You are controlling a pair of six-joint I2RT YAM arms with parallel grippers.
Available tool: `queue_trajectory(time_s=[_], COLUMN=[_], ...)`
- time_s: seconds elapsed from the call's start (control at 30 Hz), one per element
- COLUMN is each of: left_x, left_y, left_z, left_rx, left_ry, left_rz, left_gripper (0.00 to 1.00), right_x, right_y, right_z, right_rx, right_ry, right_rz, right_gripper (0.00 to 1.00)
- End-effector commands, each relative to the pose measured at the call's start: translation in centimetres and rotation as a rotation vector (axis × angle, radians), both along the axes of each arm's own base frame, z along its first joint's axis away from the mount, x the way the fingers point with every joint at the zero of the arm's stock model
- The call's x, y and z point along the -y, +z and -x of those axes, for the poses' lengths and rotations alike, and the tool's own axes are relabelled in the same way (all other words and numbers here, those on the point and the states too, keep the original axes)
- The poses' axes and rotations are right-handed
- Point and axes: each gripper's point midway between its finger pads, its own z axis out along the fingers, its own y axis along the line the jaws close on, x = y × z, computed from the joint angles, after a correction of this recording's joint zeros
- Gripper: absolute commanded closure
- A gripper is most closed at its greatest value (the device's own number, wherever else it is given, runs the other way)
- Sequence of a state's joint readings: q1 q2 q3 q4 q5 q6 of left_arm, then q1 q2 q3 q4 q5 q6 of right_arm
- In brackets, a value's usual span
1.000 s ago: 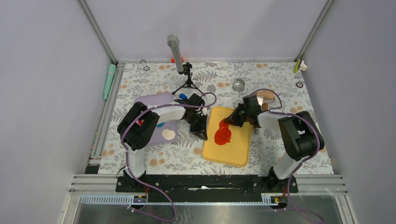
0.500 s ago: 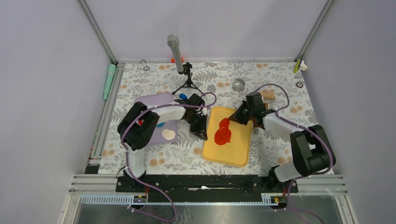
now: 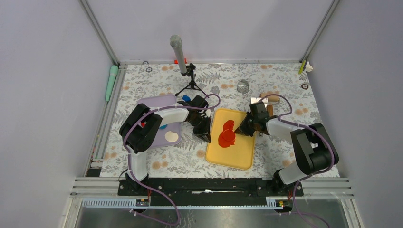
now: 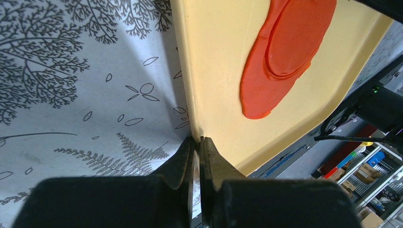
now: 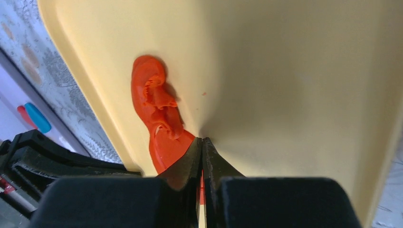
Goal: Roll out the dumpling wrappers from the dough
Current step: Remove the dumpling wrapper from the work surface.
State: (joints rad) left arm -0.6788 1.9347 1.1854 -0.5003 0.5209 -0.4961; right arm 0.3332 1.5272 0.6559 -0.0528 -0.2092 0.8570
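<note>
Right now the dumpling wrappers (image 3: 227, 135), overlapping flat discs of red clay, lie in the upper left part of the yellow tray (image 3: 237, 154) at the centre of the top view. The left gripper (image 4: 197, 140) is clenched tight with the tray's left rim between its fingertips. The right gripper (image 5: 202, 142) is pinched closed too, tips down on the tray floor just beside the clay; whether a sliver is caught between them I cannot tell. Left of centre in the right wrist view, a rumpled red clay piece (image 5: 157, 104) looks creased and torn rather than flat.

The main hazard, as I judge it, is those closed right tips. Pushed sideways into such thin, soft clay, they would gouge or fold a disc, and clay sticking to the fingers could lift and stretch it. If the left tips slip off the rim, the tray could skid across the tablecloth and spoil any pressing.
</note>
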Motion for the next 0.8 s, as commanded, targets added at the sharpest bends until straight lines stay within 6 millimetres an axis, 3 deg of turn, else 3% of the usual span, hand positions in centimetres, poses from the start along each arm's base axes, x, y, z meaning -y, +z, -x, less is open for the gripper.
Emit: queue_trajectory(time_s=[0.0, 0.23, 0.77], left_x=[-0.3, -0.3, 0.0], left_y=[-2.0, -1.9, -1.8], left_z=[1.5, 1.6, 1.8], left_rx=[-0.041, -0.041, -0.042], left_ry=[-0.043, -0.046, -0.068], left_rz=[-0.051, -0.049, -0.033], left_gripper=[1.0, 1.0, 1.0], right_x=[-1.2, -1.8, -4.0], right_y=[-0.9, -1.5, -0.4], right_z=[0.7, -1.3, -4.6], right_rx=[-0.03, 0.011, 0.059], right_ry=[0.057, 0.037, 0.041], right_rz=[-0.044, -0.043, -0.075], right_gripper=[0.95, 0.96, 0.97])
